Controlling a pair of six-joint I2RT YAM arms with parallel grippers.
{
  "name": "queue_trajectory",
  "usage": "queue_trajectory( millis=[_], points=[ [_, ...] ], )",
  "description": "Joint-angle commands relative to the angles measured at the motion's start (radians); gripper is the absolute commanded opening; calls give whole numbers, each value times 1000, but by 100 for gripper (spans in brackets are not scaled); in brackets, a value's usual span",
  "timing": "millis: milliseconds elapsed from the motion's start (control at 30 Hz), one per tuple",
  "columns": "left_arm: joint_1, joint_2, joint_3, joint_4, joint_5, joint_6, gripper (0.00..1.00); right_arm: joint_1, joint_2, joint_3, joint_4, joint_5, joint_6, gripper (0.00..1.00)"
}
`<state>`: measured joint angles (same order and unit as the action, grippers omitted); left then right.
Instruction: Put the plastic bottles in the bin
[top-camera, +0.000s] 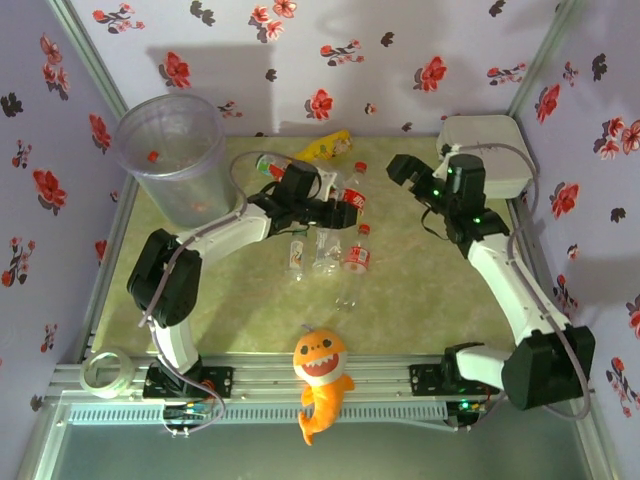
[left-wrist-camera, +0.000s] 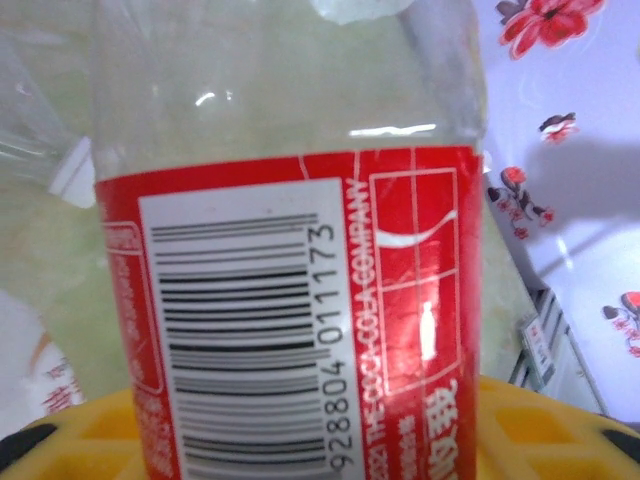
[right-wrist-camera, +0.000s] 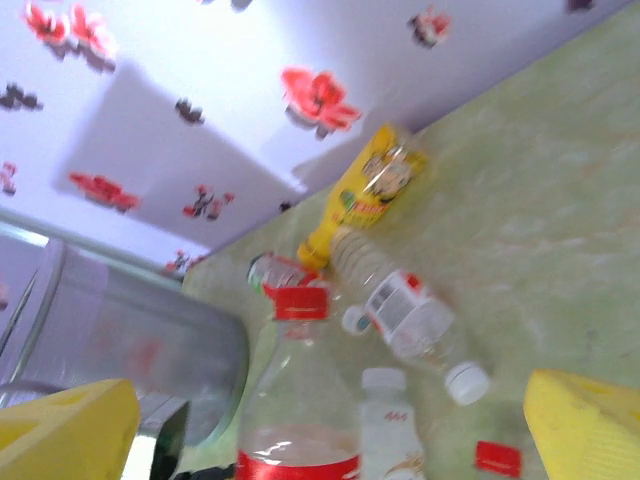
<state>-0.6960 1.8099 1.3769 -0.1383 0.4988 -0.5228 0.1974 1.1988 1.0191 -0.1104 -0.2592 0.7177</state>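
**A:** Where do we stand?

**B:** Our left gripper (top-camera: 338, 205) has its yellow fingers (left-wrist-camera: 545, 425) closed on a red-labelled bottle (left-wrist-camera: 300, 300) over the middle of the table (top-camera: 430, 300). Our right gripper (top-camera: 405, 168) hangs wide apart with nothing between its fingers, toward the far right corner. The bin (top-camera: 185, 190) stands in the far left corner, well apart from the held bottle.

**A:** What could spoil the carry?

**B:** The bottle is thin, clear, smooth and round, and it looks empty. We judge the wall may dent under the pads, or the glossy label may slide and let the bottle twist out.

**A:** And around us?

**B:** The other plastic bottles (top-camera: 330, 255) lie just beside our gripper at mid-table. They are cylinders, so a nudge could send them rolling. The yellow bottle (right-wrist-camera: 375, 180) lies by the far edge.

**A:** The bin itself?

**B:** It is tall, round, translucent and probably light. If we clip its rim, we think it could shift or tip.
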Motion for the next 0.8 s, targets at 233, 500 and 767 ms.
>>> queue_trajectory(
  millis=[233, 500, 767],
  points=[
    [180, -128, 422, -329, -124, 245, 0, -19, -48, -80, -47, 101, -3, 99],
    [402, -210, 524, -270, -314, 237, 0, -19, -47, -91, -63, 110, -15, 99],
    [615, -251, 458, -133, -487, 200, 0, -19, -66, -90, -101, 122, -40, 99]
  ],
)
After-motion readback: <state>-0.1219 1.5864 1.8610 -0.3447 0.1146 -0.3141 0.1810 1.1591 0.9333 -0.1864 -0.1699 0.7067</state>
